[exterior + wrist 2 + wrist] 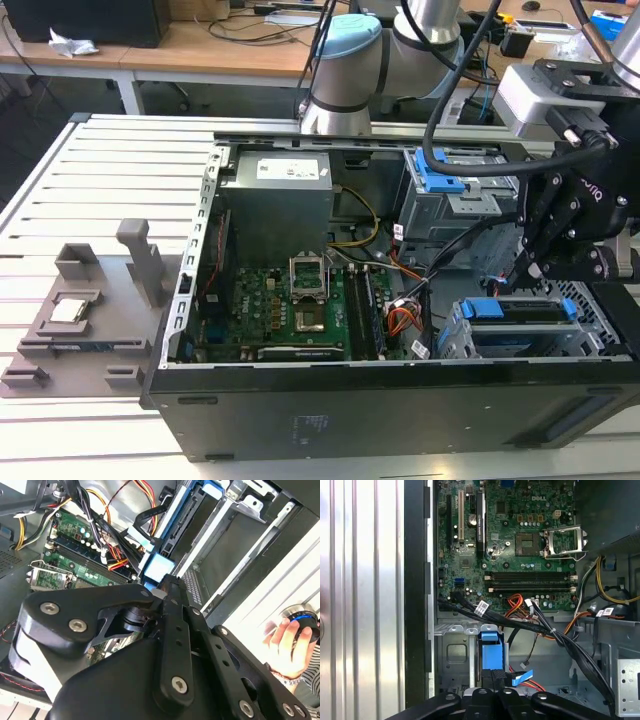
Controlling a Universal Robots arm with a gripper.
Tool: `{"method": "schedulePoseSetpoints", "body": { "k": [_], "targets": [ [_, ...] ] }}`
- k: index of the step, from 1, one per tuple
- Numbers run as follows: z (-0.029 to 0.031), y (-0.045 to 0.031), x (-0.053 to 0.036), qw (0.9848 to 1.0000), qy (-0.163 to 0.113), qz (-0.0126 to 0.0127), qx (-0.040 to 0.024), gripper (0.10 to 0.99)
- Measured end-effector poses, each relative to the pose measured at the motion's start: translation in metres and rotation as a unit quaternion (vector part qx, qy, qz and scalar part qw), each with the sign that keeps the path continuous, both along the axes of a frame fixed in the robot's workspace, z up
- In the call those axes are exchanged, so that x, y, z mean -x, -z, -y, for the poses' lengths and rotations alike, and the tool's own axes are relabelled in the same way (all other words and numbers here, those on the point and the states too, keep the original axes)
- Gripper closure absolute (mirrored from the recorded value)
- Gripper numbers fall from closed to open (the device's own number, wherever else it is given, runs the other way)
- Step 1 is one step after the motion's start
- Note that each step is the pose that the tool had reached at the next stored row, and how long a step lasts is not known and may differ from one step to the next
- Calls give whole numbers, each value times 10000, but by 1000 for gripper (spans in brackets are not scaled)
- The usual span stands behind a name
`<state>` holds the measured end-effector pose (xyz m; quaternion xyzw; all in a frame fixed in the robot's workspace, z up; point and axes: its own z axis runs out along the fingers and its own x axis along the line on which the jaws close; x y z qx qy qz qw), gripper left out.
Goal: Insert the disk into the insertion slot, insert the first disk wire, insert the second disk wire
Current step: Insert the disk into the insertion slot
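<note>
- The disk [500,308] already sits in the slot [455,340], at the exterior view's right end of the case [300,420], and the tool [523,270] hangs just above it.
- In the first wrist view the tool [493,678] is pressed together on what looks to us like a blue plug [490,652], with a flat blue wire [522,676] trailing off.
- We judge that a plug tilted in so narrow a pinch could miss its socket and jam. The springy wire could twist it sideways.
- The black cables [565,642] run close by and might snag the tool.
- The slot is thin, perforated grey sheet metal with folded edges that could scrape the wire. The disk's carrier is glossy blue plastic, and the plug is hard and blocky.
</note>
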<state>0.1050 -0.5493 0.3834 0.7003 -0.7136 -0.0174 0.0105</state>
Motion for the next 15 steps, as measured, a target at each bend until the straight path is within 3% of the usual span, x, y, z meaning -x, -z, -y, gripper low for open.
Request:
{"method": "schedulePoseSetpoints", "body": {
  "k": [9, 12, 15],
  "targets": [
    [0, 3, -11, 10000, 0, 0, -2, 980],
    [-1, 1, -77, 10000, 0, -3, 0, 980],
    [-14, 1, -200, 10000, -1, -9, 3, 980]
  ]
}}
